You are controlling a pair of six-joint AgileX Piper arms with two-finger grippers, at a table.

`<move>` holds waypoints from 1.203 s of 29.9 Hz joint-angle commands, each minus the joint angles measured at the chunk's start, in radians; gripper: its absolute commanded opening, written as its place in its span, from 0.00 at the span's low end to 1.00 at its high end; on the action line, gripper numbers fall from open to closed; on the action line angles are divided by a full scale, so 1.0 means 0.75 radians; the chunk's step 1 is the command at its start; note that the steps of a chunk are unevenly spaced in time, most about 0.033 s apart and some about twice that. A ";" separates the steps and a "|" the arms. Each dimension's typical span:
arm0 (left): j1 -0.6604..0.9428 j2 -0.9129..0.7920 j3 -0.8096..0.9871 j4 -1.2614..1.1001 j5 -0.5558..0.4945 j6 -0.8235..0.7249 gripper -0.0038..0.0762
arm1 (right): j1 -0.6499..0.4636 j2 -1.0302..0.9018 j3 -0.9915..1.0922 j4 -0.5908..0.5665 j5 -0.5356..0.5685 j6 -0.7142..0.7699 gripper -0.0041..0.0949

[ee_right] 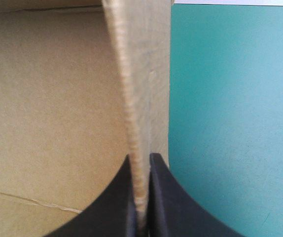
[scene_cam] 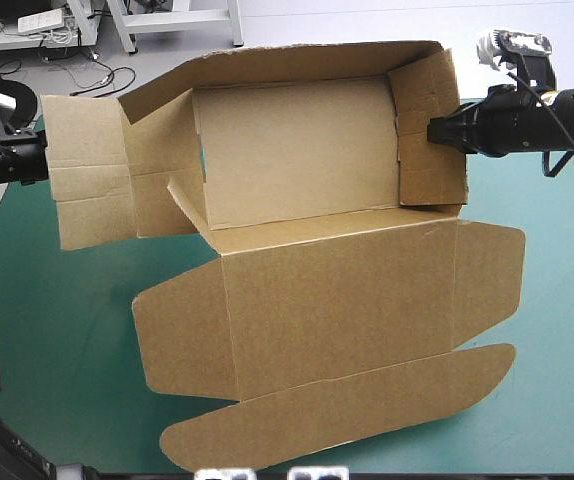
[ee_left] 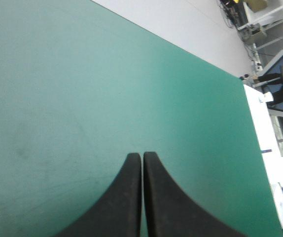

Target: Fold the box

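Right gripper (ee_right: 140, 159) pinched on the raised end wall of one brown corrugated box (scene_cam: 337, 300), mid-table on teal-green cover (scene_cam: 57, 350), lid flat with rounded flaps, left gripper (ee_left: 141, 155) closed, empty

Left gripper (ee_left: 142, 156), fingers (ee_left: 127, 197) together, hangs over the teal-green cover (ee_left: 82, 89).

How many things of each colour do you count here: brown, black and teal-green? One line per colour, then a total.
Brown: 1, the box
Black: 2, the left gripper and the right gripper
Teal-green: 1, the table cover
Total: 4
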 commanded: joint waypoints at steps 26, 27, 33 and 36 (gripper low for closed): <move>-0.397 -0.234 -0.040 -0.260 0.099 -0.028 0.05 | 0.146 0.147 -0.034 -0.023 -0.363 0.074 0.03; -0.403 -0.239 -0.040 -0.260 0.099 -0.028 0.05 | 0.149 0.156 -0.034 -0.035 -0.365 0.077 0.03; -0.409 -0.270 -0.040 -0.235 0.099 -0.030 0.05 | 0.155 0.175 -0.034 -0.076 -0.387 0.101 0.03; -0.409 -0.275 -0.040 -0.226 0.099 -0.052 0.05 | 0.158 0.175 -0.034 -0.065 -0.405 0.101 0.03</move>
